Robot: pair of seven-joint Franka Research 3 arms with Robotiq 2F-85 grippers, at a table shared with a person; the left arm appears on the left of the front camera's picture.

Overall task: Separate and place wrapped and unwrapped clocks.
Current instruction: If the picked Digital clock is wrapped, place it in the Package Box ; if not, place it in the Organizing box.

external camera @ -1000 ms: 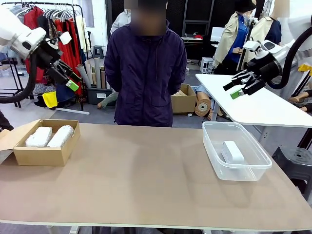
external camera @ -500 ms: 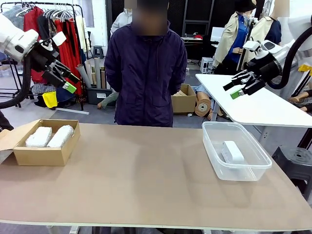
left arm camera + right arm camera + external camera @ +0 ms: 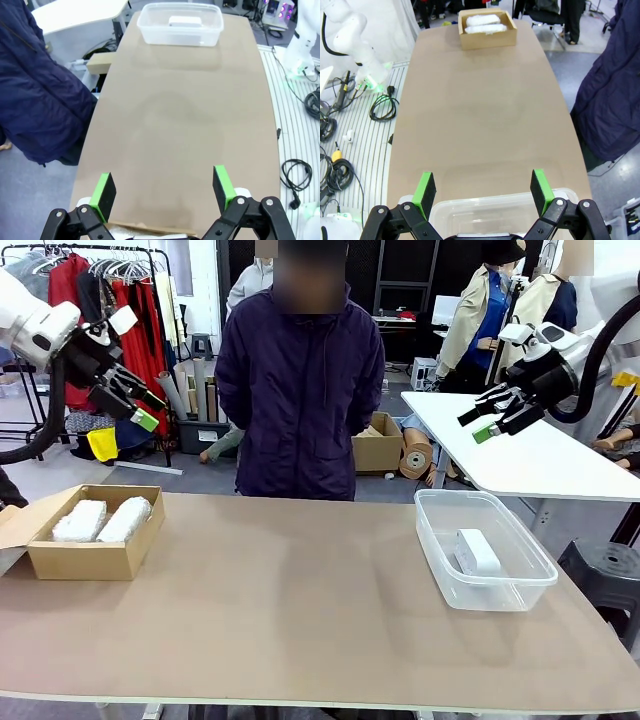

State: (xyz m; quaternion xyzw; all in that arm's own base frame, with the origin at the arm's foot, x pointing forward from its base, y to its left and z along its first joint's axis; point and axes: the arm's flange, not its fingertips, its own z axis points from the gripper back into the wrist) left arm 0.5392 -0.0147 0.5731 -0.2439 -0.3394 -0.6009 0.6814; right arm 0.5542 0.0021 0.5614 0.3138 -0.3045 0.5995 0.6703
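Note:
Two wrapped clocks, whitish bubble-wrap bundles (image 3: 102,520), lie side by side in a brown cardboard box (image 3: 75,558) at the table's left; the right wrist view shows these bundles (image 3: 485,24) far off. An unwrapped white clock (image 3: 476,551) lies in a clear plastic tub (image 3: 520,592) at the right, and that clock (image 3: 185,21) also appears far off in the left wrist view. My left gripper (image 3: 140,407) hangs open high above the box, holding nothing. My right gripper (image 3: 478,424) hangs open high above the tub, also holding nothing. Green pads (image 3: 106,190) stand wide apart.
A person in a dark jacket (image 3: 298,390) stands at the table's far edge, hands out of sight. A white table (image 3: 520,455) stands behind at right. The brown tabletop (image 3: 290,590) stretches bare between box and tub. Cables lie on the floor (image 3: 382,105) beside the table.
The left arm has shifted slightly at the same height over the second. The right arm, box, tub and clocks have stayed put.

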